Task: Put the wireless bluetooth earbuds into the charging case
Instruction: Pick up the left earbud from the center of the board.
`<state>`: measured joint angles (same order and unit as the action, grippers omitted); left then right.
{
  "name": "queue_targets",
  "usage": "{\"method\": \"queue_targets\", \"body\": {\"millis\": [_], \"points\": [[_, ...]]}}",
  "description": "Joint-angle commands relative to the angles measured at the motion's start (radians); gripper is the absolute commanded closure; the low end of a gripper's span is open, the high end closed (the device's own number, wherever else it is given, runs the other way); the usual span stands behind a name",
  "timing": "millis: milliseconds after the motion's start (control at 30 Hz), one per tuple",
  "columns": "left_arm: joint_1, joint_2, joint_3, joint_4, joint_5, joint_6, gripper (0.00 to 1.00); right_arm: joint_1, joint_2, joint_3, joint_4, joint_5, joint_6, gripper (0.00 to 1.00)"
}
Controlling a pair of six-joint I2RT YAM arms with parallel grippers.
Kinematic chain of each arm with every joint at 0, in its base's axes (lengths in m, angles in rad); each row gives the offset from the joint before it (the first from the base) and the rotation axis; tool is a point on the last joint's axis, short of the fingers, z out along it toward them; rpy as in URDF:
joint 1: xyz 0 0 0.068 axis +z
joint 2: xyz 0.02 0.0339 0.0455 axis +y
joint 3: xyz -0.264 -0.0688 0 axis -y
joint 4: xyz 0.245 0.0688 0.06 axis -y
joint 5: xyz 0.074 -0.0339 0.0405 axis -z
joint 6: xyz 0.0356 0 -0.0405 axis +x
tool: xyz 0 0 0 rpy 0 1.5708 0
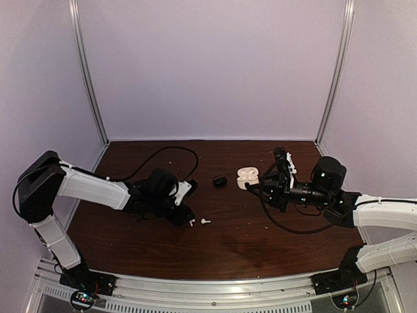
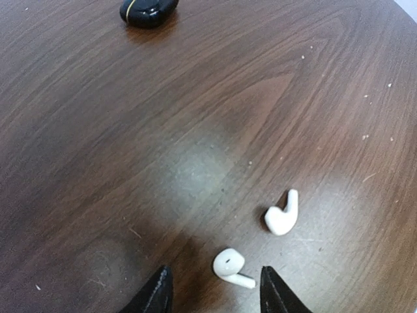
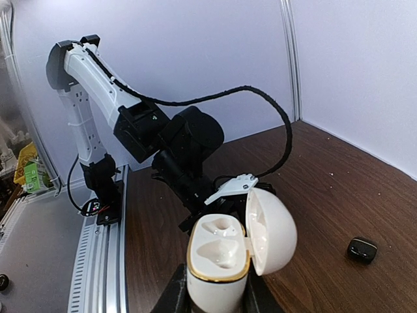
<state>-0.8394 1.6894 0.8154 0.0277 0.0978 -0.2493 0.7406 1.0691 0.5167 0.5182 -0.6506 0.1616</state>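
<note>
Two white earbuds lie on the dark wooden table. The nearer one point(image 2: 231, 266) rests between the fingertips of my left gripper point(image 2: 215, 295), which is open with a gap on each side of it. The other white earbud point(image 2: 283, 214) lies a little beyond, to the right. In the top view the pair point(image 1: 206, 222) sits just off the left gripper point(image 1: 189, 220). My right gripper point(image 3: 217, 297) is shut on the white charging case point(image 3: 218, 261), held upright with its lid point(image 3: 273, 231) swung open. Both wells in the case are empty. The top view shows this case point(image 1: 247, 176) at the right gripper point(image 1: 251, 186).
A small glossy black pod point(image 1: 219, 181) with a thin gold seam lies between the two arms, also visible as the black pod point(image 2: 148, 11) and the black pod point(image 3: 362, 250). A black cable point(image 1: 163, 156) loops over the table behind the left arm. Walls enclose three sides.
</note>
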Motion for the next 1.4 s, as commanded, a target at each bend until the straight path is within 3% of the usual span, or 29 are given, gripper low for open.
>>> {"method": "queue_targets", "body": {"millis": [0,467,933,1367], "points": [[0.005,0.038,0.128,-0.186,0.060,-0.022,0.54,-0.004,-0.011,0.003,0.009,-0.008,0.003,1.00],[-0.022,0.188,0.341,-0.457,-0.021,-0.041,0.59,-0.005,-0.009,-0.002,0.015,-0.007,0.004,1.00],[-0.052,0.229,0.372,-0.472,-0.041,0.008,0.72,-0.003,-0.009,-0.002,0.008,-0.001,0.001,1.00],[-0.064,0.161,0.334,-0.399,-0.081,0.042,0.78,-0.004,-0.009,-0.001,0.007,0.005,0.001,1.00]]}}
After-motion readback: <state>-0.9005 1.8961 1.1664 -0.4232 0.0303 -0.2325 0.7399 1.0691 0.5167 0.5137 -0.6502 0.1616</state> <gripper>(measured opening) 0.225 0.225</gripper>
